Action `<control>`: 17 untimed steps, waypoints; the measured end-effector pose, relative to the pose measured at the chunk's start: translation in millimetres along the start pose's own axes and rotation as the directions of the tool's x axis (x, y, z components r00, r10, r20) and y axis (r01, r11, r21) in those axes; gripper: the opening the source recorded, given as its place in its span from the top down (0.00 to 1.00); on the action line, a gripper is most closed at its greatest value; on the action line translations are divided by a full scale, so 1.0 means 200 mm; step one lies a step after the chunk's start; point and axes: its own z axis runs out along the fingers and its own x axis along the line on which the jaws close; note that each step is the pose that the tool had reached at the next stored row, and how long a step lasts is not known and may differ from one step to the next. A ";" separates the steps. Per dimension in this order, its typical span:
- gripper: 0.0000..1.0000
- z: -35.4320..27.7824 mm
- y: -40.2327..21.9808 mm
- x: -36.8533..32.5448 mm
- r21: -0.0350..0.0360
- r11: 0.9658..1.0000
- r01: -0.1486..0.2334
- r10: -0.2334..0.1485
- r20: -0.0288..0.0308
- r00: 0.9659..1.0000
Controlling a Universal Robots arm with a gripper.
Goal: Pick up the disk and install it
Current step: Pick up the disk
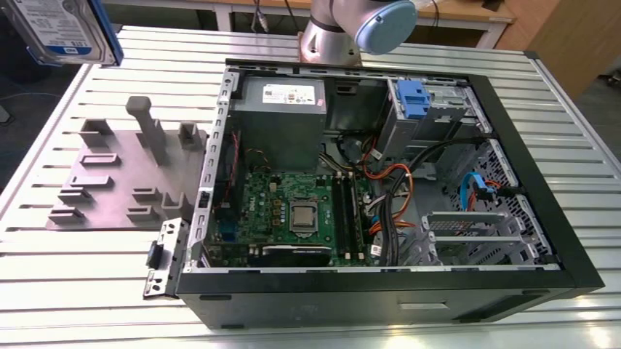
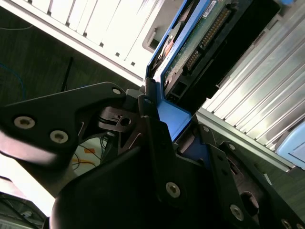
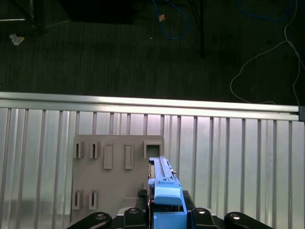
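Disk (image 1: 60,29) aloft at the exterior view's far left, label toward the camera, well above the surface (image 1: 87,291) and touching nothing below it. In the second wrist view the jaws are closed hard on the blue carrier (image 2: 174,114) at one end, so the rest of the disk hangs out beyond them unsupported.

Moving right, the grey fixture (image 1: 116,182) lies flat on the surface with its posts standing up. Just beside it is the open case (image 1: 388,291), with the power supply (image 1: 281,116) at the back and the motherboard (image 1: 291,211) in front. At the exterior view's right is the drive cage (image 1: 437,109), with orange and black cables (image 1: 388,174) looped near it.

You appear to be mid-carry. To do this step well, grip the carrier only and move slowly, so the overhanging end neither swings nor slips. Hold enough height to clear the fixture's posts and the case wall, and mind those cables, which look likely to snag.

Count: one disk, one fixture, one case, one power supply, one arm (image 1: 339,36).
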 end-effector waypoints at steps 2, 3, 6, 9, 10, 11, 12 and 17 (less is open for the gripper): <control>0.63 -0.005 0.000 0.000 0.000 1.000 0.000 0.000 0.000 1.000; 0.63 -0.008 0.000 0.000 0.000 1.000 0.000 0.000 0.000 1.000; 0.63 -0.019 0.001 -0.001 0.000 1.000 0.000 0.000 0.000 1.000; 0.63 -0.032 0.001 -0.002 0.000 1.000 0.000 0.000 0.000 1.000; 0.63 -0.037 0.002 -0.002 0.000 1.000 0.000 0.000 0.000 1.000; 0.63 -0.041 0.002 -0.002 0.000 1.000 0.000 0.000 0.000 1.000; 0.63 -0.044 0.002 -0.002 0.000 1.000 0.000 0.000 0.000 1.000; 0.63 -0.062 0.003 -0.003 0.000 1.000 0.000 0.000 0.000 1.000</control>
